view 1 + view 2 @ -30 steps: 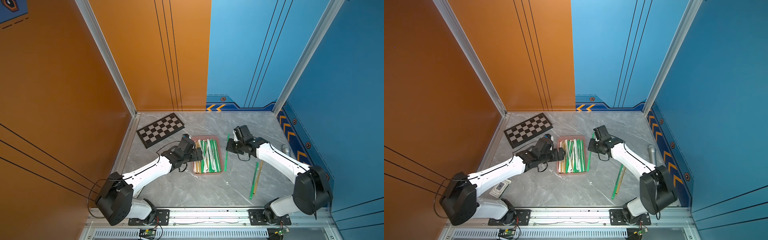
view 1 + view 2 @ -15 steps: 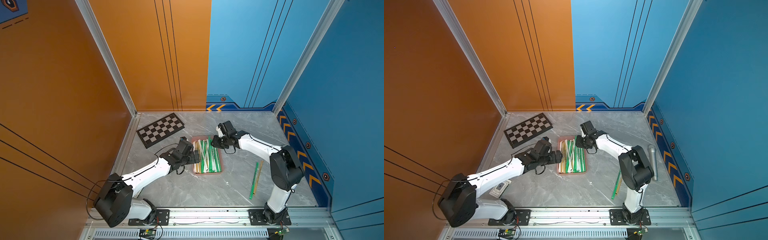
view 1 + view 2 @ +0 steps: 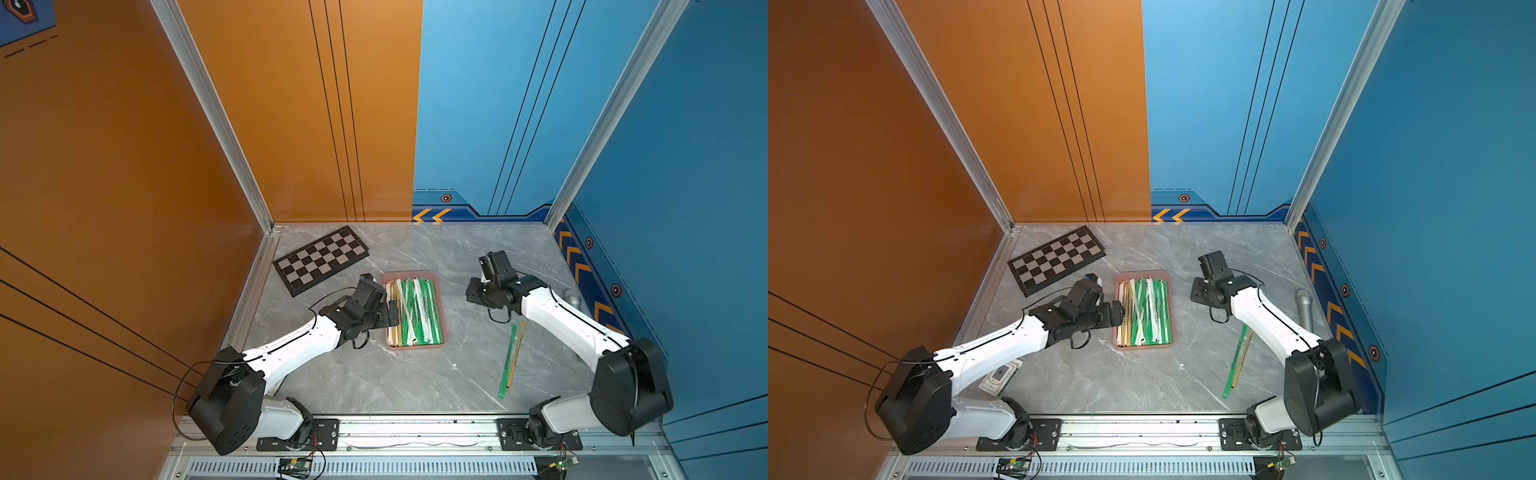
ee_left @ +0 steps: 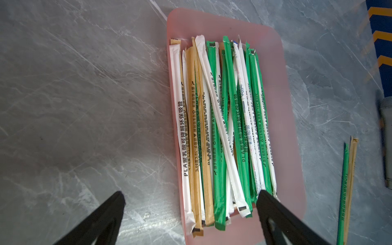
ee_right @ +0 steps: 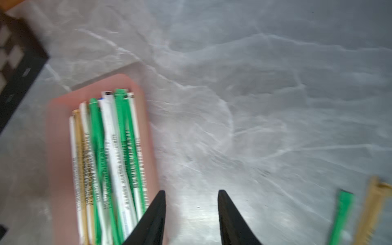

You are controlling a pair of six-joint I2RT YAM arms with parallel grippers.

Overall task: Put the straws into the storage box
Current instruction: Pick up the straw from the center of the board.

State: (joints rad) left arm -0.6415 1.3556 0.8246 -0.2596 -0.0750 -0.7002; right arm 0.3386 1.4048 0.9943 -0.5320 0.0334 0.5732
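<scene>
Finding one: a green straw [image 3: 433, 309] lay inside the storage box [image 3: 411, 275], against the rim on the right arm's side. One second before, a straw of that colour had lain on the table [image 3: 415, 374] just outside that rim. By half a second before, it was gone from there.

Finding two: the right gripper [image 5: 191, 192] had been shut and just beside the box. It then reached over the box's far corner. At inspection the right arm [image 3: 557, 320] had drawn back. The gripper stood well apart from the box, over bare table, with its jaws parted and nothing between them.
</scene>
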